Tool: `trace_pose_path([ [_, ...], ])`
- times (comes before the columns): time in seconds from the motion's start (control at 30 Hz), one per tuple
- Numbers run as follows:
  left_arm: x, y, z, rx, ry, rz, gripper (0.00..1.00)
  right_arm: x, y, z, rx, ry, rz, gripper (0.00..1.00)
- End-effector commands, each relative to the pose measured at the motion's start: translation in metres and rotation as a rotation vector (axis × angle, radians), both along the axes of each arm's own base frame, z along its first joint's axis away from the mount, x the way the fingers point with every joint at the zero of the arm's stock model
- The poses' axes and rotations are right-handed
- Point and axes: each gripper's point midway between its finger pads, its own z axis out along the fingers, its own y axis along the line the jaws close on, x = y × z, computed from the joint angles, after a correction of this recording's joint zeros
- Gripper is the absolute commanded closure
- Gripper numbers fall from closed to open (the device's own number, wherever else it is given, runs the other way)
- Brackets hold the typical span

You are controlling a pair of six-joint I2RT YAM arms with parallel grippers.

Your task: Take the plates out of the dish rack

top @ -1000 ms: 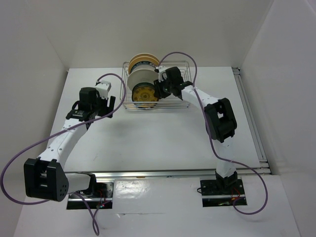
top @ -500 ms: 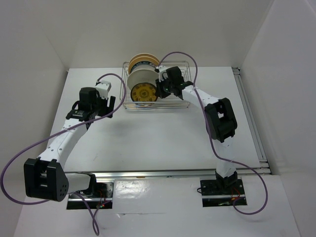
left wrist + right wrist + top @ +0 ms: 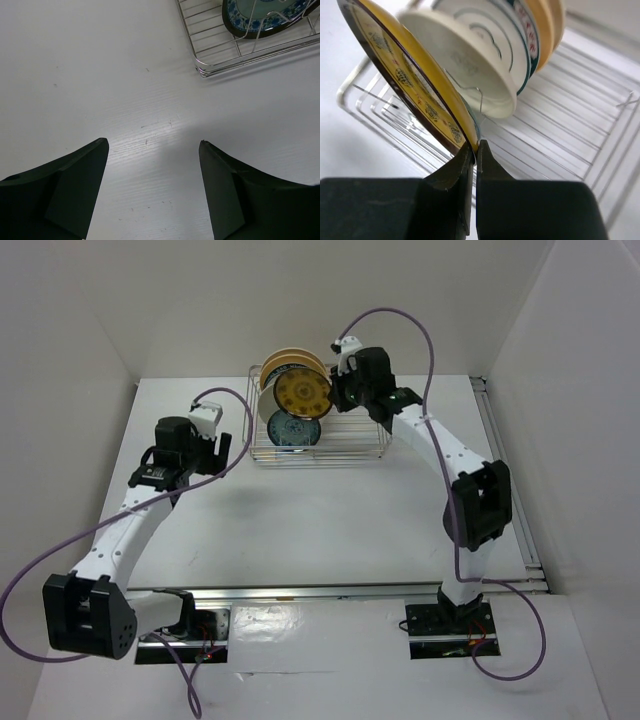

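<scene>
The right gripper (image 3: 474,150) pinched the rim of one small gold-patterned plate (image 3: 410,75), held up over the dish rack (image 3: 350,445). One blue-patterned plate (image 3: 265,17), cut off in the left wrist view, stood in the rack. The larger plates (image 3: 485,75) behind overlapped, too hidden to count. The left gripper (image 3: 152,145) hung spread wide over the table (image 3: 100,75).

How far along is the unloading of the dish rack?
Done: no plate lies on the table. In hand: the right claw pinches the gold-patterned plate by its rim, raised above the dish rack. To do: the blue-patterned plate and the larger plates behind it; the left claw hangs open.
</scene>
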Motion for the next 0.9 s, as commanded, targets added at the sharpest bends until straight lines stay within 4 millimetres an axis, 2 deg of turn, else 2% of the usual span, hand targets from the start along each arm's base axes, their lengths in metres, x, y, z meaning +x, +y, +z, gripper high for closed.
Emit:
trace_pose_path([
  [0.0, 0.002, 0.005, 0.028, 0.004, -0.092, 0.017, 0.14, -0.021, -0.006, 0.075, 0.086, -0.066, -0.018, 1.00],
  [0.03, 0.000, 0.005, 0.033, 0.010, -0.108, 0.012, 0.14, -0.032, -0.006, 0.058, 0.071, 0.005, -0.001, 1.00],
  [0.07, -0.003, 0.007, 0.026, 0.017, -0.088, 0.020, 0.14, -0.046, 0.001, 0.056, 0.089, 0.042, 0.065, 1.00],
  [0.17, -0.005, 0.007, 0.035, 0.014, -0.113, 0.020, 0.14, -0.088, 0.011, 0.035, 0.105, 0.175, 0.178, 1.00],
  [0.2, -0.008, 0.008, 0.034, 0.014, -0.115, 0.020, 0.14, -0.111, 0.024, 0.030, 0.138, 0.228, 0.279, 1.00],
  [0.23, -0.008, 0.008, 0.034, 0.014, -0.115, 0.020, 0.14, -0.127, 0.024, 0.008, 0.137, 0.301, 0.311, 1.00],
  [0.3, -0.014, 0.006, 0.035, -0.001, -0.124, 0.014, 0.14, -0.155, 0.030, -0.013, 0.140, 0.397, 0.363, 1.00],
  [0.33, -0.012, 0.004, 0.037, -0.008, -0.135, 0.005, 0.14, -0.170, 0.029, -0.036, 0.131, 0.482, 0.350, 1.00],
  [0.4, -0.016, 0.001, 0.042, -0.026, -0.160, -0.004, 0.14, -0.183, 0.025, -0.059, 0.127, 0.583, 0.326, 1.00],
  [0.43, -0.018, -0.001, 0.036, -0.031, -0.145, -0.016, 0.14, -0.192, 0.023, -0.076, 0.132, 0.656, 0.302, 1.00],
  [0.53, -0.023, -0.003, 0.032, -0.036, -0.142, -0.025, 0.14, -0.217, 0.030, -0.101, 0.173, 0.802, 0.337, 1.00],
  [0.63, -0.026, -0.003, 0.026, -0.020, -0.126, -0.044, 0.14, -0.231, 0.037, -0.120, 0.173, 0.868, 0.345, 1.00],
  [0.7, -0.027, -0.003, 0.029, -0.013, -0.136, -0.048, 0.14, -0.233, 0.036, -0.143, 0.124, 0.901, 0.311, 1.00],
  [0.83, -0.026, -0.010, 0.034, -0.033, -0.145, -0.082, 0.14, -0.241, 0.036, -0.173, 0.062, 0.991, 0.282, 0.98],
  [0.87, -0.027, -0.012, 0.029, -0.030, -0.128, -0.098, 0.14, -0.243, 0.034, -0.179, 0.053, 1.013, 0.275, 0.96],
])
